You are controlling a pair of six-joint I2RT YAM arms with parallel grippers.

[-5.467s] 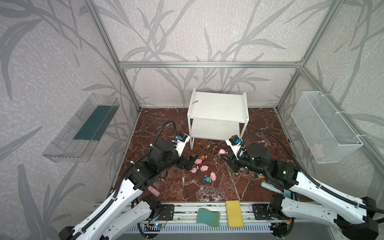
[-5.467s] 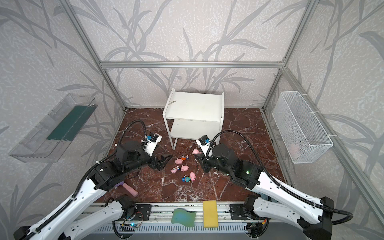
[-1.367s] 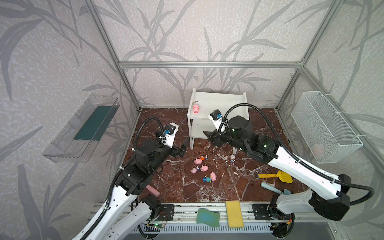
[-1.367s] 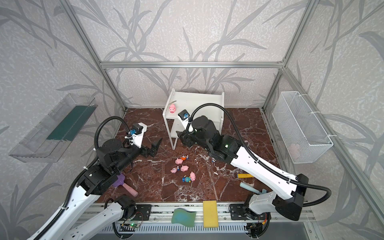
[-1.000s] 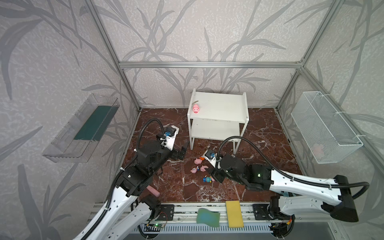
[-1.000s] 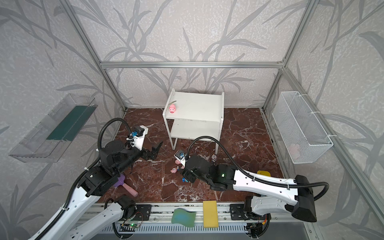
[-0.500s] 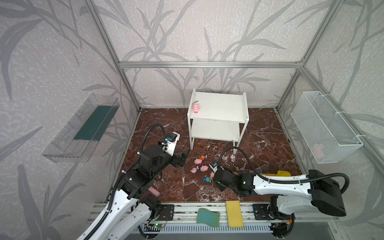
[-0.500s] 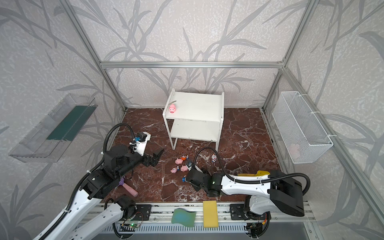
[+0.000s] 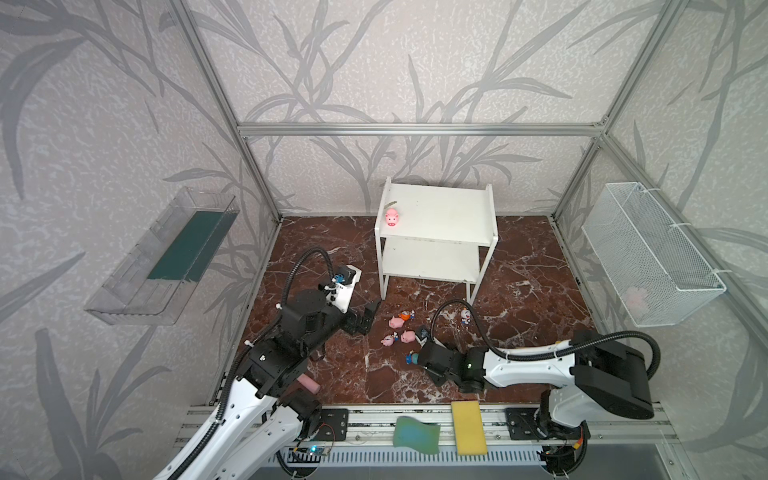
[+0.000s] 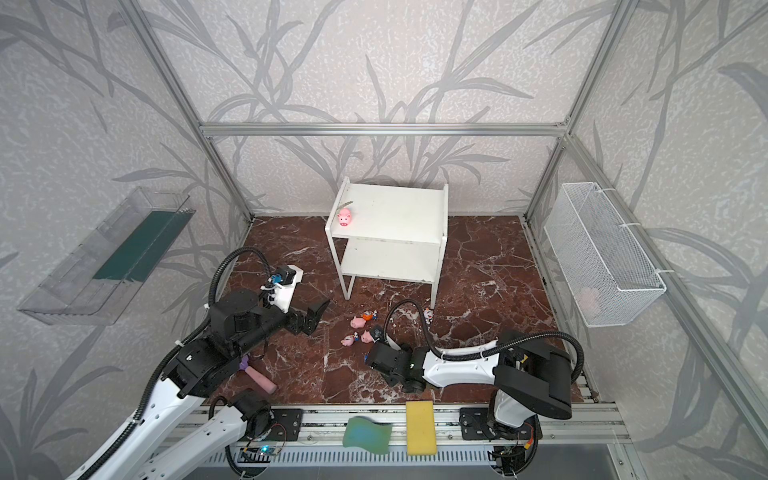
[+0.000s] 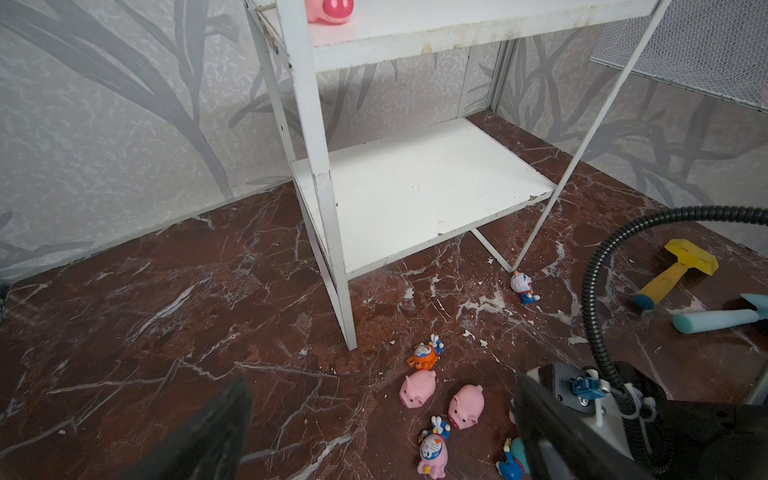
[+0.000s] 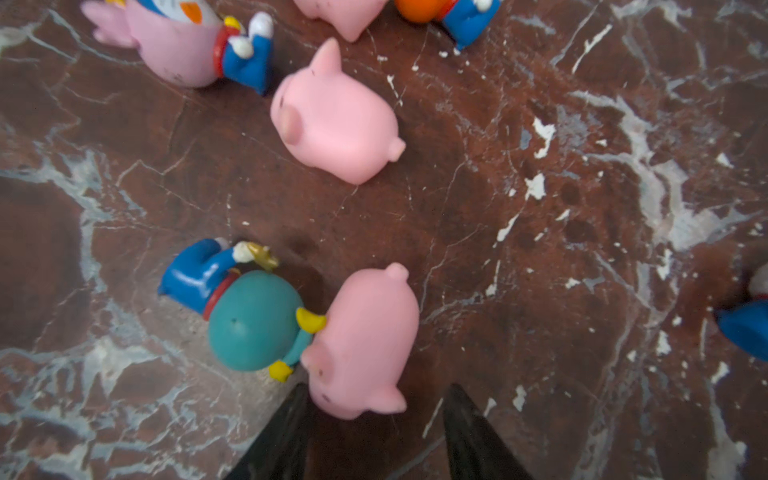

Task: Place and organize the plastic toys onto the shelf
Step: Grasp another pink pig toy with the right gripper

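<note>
Plastic toys (image 9: 409,336): mostly on the marble floor (image 9: 332,374), in front of the shelf (image 9: 446,208). One pink pig (image 9: 391,217) stood on the top board, near the left side panel as both top views showed it. The lower board was bare. Two more pigs (image 11: 417,388) lay on the floor with the orange figurine (image 11: 424,356) and pink figurine (image 11: 433,451) close by. The white-blue figurine (image 11: 524,286) lay apart, near a front leg of the shelf.

Your right gripper (image 12: 376,395) was low over the fourth pig (image 12: 365,332), jaws parted and straddling one end of it. One finger was just beside or touching the pig, I could not tell which. The other had bare floor between it and the pig. No grip yet, by my reading. The teal figurine (image 12: 253,320) touched that pig's side. Your left gripper (image 9: 366,316) hung wide open and empty beside the cluster.

Handling, judged: the pigs looked light, hollow, glossy and rounded. They were likely soft enough to squash and slick enough to pop out of a hard pinch. You would do best to take them across the flanks at mid-body, not by snout, ears or legs. Closing here could nudge the teal figurine.
</note>
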